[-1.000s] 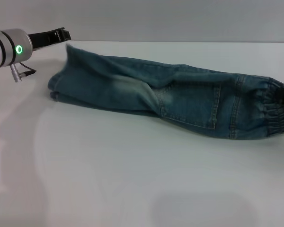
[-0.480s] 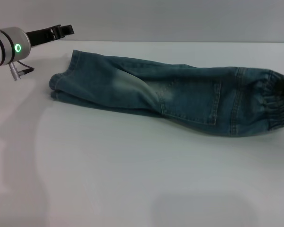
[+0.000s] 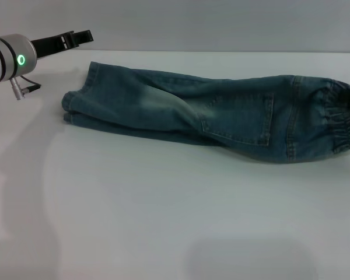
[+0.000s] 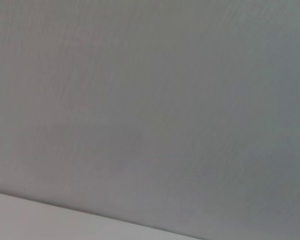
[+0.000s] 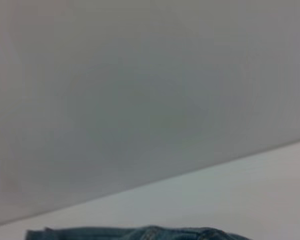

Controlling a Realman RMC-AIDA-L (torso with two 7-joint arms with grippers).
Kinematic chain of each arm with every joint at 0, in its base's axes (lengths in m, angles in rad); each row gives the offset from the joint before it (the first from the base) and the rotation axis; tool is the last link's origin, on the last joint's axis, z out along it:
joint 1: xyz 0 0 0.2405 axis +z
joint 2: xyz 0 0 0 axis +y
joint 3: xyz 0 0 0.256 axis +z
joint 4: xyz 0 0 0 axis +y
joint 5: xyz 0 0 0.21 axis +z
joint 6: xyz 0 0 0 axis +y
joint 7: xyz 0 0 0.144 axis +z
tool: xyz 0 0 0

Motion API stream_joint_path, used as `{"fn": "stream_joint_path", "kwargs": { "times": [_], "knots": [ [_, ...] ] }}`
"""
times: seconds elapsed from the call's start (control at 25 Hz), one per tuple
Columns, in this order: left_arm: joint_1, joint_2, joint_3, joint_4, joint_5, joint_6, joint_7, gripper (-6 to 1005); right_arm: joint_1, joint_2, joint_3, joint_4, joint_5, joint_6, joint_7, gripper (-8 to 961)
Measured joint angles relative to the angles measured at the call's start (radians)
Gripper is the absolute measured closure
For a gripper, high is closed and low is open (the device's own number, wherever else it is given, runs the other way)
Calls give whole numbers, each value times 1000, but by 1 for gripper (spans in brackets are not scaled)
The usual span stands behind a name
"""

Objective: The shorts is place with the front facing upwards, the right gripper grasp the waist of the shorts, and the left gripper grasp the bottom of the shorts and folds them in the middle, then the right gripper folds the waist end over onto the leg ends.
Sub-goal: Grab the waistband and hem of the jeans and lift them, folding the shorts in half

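Left claw [image 3: 81, 37] opened; shorts [image 3: 210, 116] flattened.

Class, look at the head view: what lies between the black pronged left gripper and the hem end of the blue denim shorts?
Nothing: only bare white table separates the left gripper from the shorts, per the head view.

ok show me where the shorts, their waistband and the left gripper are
shorts [image 3: 163, 108]: head view, on the pale faded patch of the leg.
waistband [image 3: 341, 119]: head view, on the gathered elastic at the robot's right end.
left gripper [image 3: 81, 37]: head view, on the black claw tip, apart from the denim.
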Motion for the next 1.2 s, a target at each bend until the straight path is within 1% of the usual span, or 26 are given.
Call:
{"fn": "stream_joint_path", "kwargs": {
  "times": [0.16, 0.2, 0.24, 0.32, 0.4, 0.6, 0.76, 0.84, 1.0, 1.08, 1.2],
  "knots": [
    [4, -3, -3, 5, -2, 0, 22, 157, 24, -3, 0, -7, -78, 63, 79, 936],
    [6, -4, -4, 8, -3, 0, 28, 157, 33, 2, 0, -23, -112, 96, 112, 936],
    [11, -8, -4, 19, -13, 0, 45, 157, 33, 2, 0, -23, -112, 96, 112, 936],
    [19, -13, -2, 29, -43, 0, 75, 157, 38, 14, -2, -47, -141, 135, 132, 936],
    [26, -13, 0, 28, -97, 0, 120, 157, 41, 22, -22, -63, -162, 194, 135, 864],
    [42, -13, 0, 19, -216, 7, 224, 157, 43, 22, -60, -69, -173, 247, 132, 680],
    [49, -14, 1, 16, -251, 14, 252, 158, 42, 23, -74, -86, -174, 252, 125, 530],
    [53, -14, 3, 16, -259, 16, 255, 158, 38, 34, -76, -110, -172, 253, 121, 520],
    [57, -14, 5, 15, -263, 24, 256, 158, 27, 65, -72, -191, -166, 254, 104, 504],
    [59, -14, 6, 15, -271, 27, 257, 158, 29, 68, -74, -206, -166, 249, 101, 504],
    [62, -14, 8, 15, -299, 44, 274, 158, 34, 66, -76, -208, -166, 230, 99, 504]
  ]
}}
